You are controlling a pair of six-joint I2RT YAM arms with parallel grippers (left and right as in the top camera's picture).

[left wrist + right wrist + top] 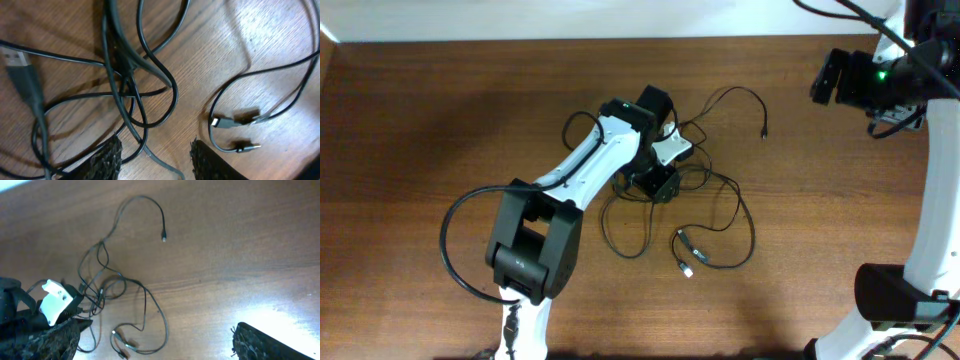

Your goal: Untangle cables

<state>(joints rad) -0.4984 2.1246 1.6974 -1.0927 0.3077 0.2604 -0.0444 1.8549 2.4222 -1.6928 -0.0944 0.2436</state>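
The cables (705,215) are thin black wires on the wooden table. They form a knotted clump at the centre with loose loops to the right. My left gripper (658,185) sits low over the clump. In the left wrist view the knot (125,75) lies just ahead of the open fingers (156,160), and one strand runs between them. Small plugs (227,122) lie to the right. My right gripper (155,340) is open and empty, held high at the back right (828,80). From there it looks down on the cables (100,285).
One free cable end (763,132) curls off toward the back right; it also shows in the right wrist view (163,238). Two plug ends (685,255) lie at the front of the loops. The left arm's thick black cable (455,235) arcs out on the left.
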